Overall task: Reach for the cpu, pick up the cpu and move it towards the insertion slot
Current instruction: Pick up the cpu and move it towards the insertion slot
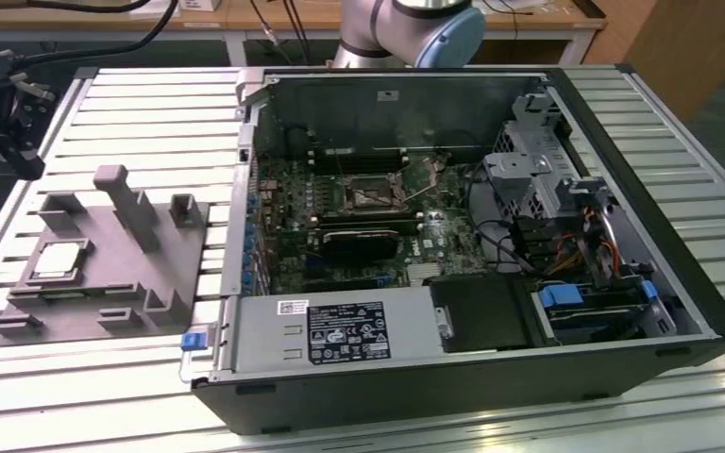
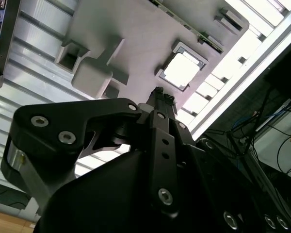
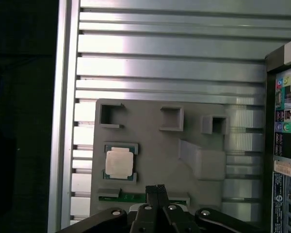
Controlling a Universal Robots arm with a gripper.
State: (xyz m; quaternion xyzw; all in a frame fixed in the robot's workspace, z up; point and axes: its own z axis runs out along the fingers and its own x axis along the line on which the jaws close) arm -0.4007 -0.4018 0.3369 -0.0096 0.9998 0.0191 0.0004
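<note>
Gripper [image 3: 156, 189] hangs above the grey fixture [image 3: 153, 141], fingers pressed together, nothing in them. The cpu [image 3: 119, 162] lies flat in its fixture pocket, apart from the tips, untouched. Tall block [image 3: 203, 162] stands across the fixture; bare ribbed table [image 3: 169, 48] lies past the fixture's edges.

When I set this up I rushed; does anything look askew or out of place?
Nothing stands out: the cpu lies flat and square in its recess on the grey fixture, beside the open computer case.
</note>
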